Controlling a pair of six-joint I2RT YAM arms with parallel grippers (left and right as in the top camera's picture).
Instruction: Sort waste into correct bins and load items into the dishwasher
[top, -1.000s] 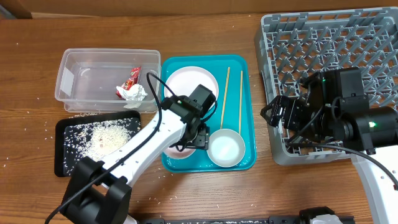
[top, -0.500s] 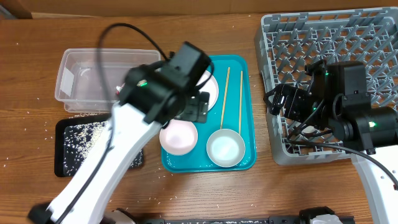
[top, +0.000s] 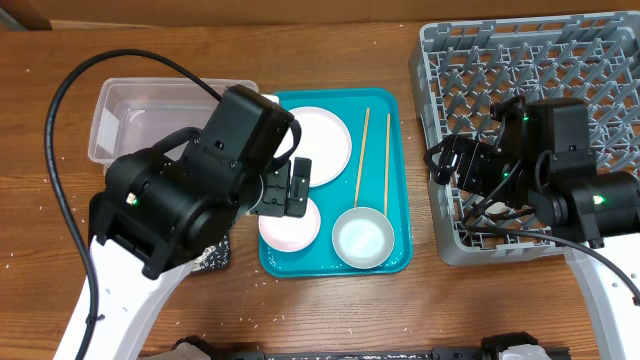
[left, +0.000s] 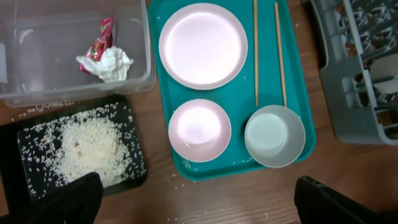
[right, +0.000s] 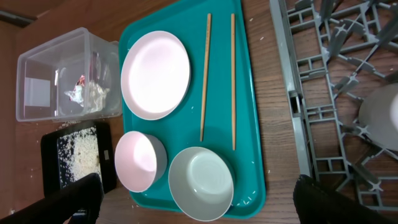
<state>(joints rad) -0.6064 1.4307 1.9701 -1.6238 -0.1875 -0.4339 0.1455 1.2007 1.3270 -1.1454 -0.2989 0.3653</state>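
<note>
Left end effector (left: 202, 202) hangs high over the teal tray (left: 239, 109), fingers spread wide with nothing between them. The right end effector (right: 202, 199), at the edge of the dish rack (top: 520, 60) that faces the tray, is just as wide and empty. The wrapper (left: 106, 59) lies in the clear tub (left: 50, 37) and the rice (left: 87, 146) is heaped on the black tray (left: 138, 174), so I'd say loading dishes is the step in hand. On the teal tray sit the plate (left: 202, 45), the white bowl (left: 199, 129), the grey bowl (left: 274, 135) just beside it, and 2 chopsticks (left: 255, 50), 1 ending right at the grey bowl's rim. For the white bowl I'd come straight down on the rim farthest from the grey bowl, 1 finger inside and 1 outside. Then grip firmly, lift clear before swinging across, and lean it between the pegs. The plate lies flat with little to pinch, so it looks harder.
</note>
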